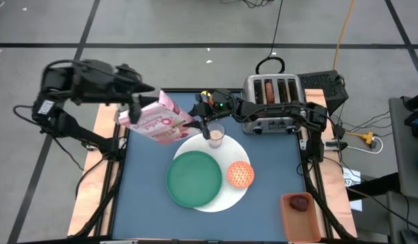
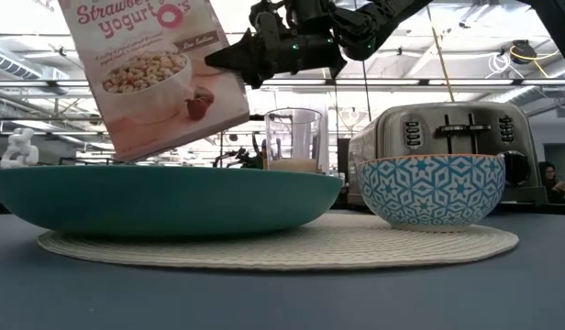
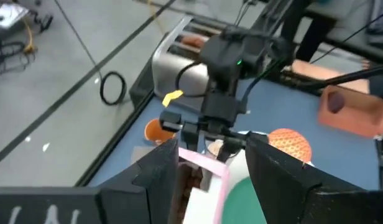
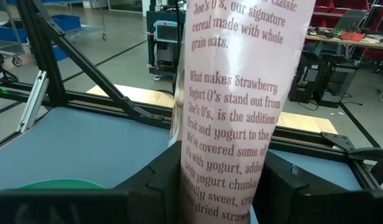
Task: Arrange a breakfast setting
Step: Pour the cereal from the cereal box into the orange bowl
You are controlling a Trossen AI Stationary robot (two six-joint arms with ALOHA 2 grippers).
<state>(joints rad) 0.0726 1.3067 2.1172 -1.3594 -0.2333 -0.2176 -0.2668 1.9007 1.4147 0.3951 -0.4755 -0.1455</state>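
Observation:
The pink cereal box (image 1: 161, 120) hangs tilted in the air over the table's far left part, and it also shows in the low view (image 2: 145, 73). My right gripper (image 1: 197, 116) is shut on its right end. My left gripper (image 1: 133, 114) stands open around its left end (image 3: 203, 168); a gap shows beside one finger. The milk glass (image 1: 216, 135) stands on the white disc (image 1: 231, 196), as do the green plate (image 1: 194, 177) and the small orange bowl (image 1: 240, 174). The orange cup (image 3: 155, 129) stands behind my right gripper. The dark-red fruit (image 1: 300, 202) lies in a tray. The spoon is out of view. My right gripper pinches the box between its two fingers (image 4: 159, 180) across the two broad faces, at the narrow printed side (image 4: 232, 143), which faces the wrist camera. The fingers come level from the table's right. The box is lifted clear of the table and tilted.
A metal toaster (image 1: 271, 102) with brown pieces in its slots stands at the far right. An orange-brown tray (image 1: 298, 218) sits at the near right corner. Bare blue table shows left of the plate (image 1: 144, 190).

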